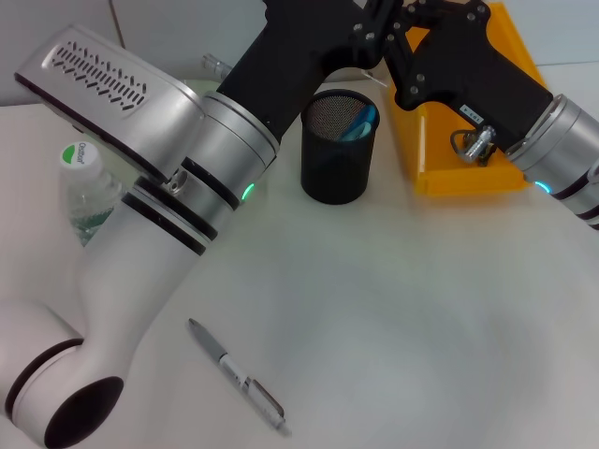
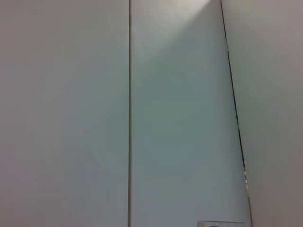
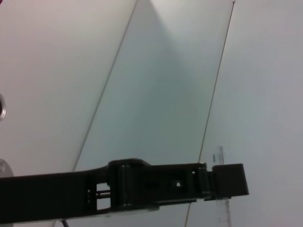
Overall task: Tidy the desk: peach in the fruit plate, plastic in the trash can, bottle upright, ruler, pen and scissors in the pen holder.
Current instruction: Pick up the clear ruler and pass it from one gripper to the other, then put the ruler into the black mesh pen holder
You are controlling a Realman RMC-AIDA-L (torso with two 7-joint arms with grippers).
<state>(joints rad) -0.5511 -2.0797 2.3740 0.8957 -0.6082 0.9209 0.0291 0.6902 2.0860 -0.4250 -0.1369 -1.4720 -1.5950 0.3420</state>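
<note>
Pen [image 1: 236, 375] lies near me on desk [image 1: 402, 309], not put away yet. Bottle [image 1: 86, 192] stands at my left, half behind left arm. Pen holder [image 1: 339, 147] farther back, blue thing inside. I should bring ruler [image 3: 220, 189] straight over holder, go slow. Both arms meet up high; grippers cut off, can't tell fingers. Peach, scissors not seen.

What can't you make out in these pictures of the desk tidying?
- Both grippers' fingers: head view, cut off at the top edge where the arms cross behind the pen holder.
- Water bottle: head view, largely hidden by the left arm.
- Yellow tray: head view, contents covered by the right arm.
- Peach, trash can: not identifiable anywhere; the left wrist view shows only wall panels.
- Pen: fully visible.
</note>
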